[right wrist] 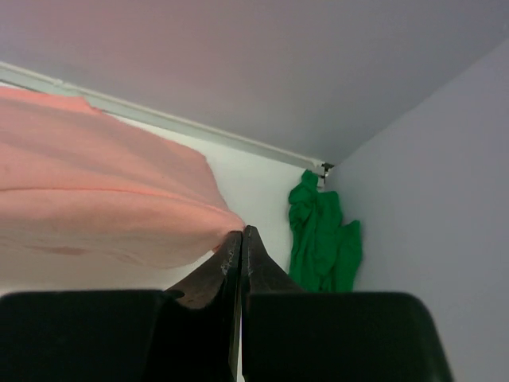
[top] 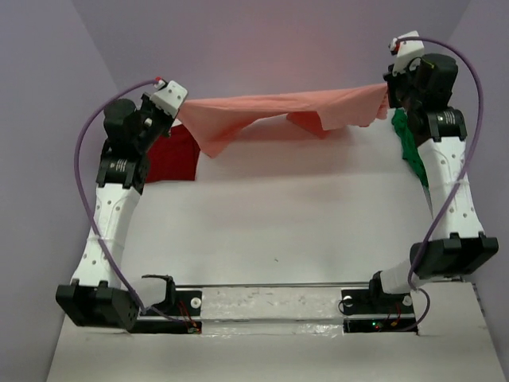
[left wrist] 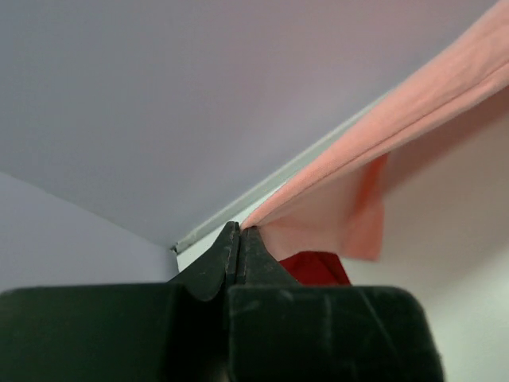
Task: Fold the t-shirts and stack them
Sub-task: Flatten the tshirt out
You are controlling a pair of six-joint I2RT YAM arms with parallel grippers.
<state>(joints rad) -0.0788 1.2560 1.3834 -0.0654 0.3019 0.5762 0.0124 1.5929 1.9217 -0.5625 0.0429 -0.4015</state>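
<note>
The pink shirt point(top: 270, 111) hangs stretched in the air above the far side of the bench point(top: 278, 231), pinched at each end. The left fingers point(left wrist: 213, 270) are pressed together on one edge and the right fingers point(right wrist: 216, 269) on the other. From above, both grips are hidden behind the wrists. The shirt's middle sags in folds, and its sleeves are hard to pick out. The red shirt point(top: 171, 155) lies on the bench below the left end, partly covered by pink cloth and the left arm. The green shirt point(top: 409, 143) is bunched in the far right corner, mostly behind the right arm.
</note>
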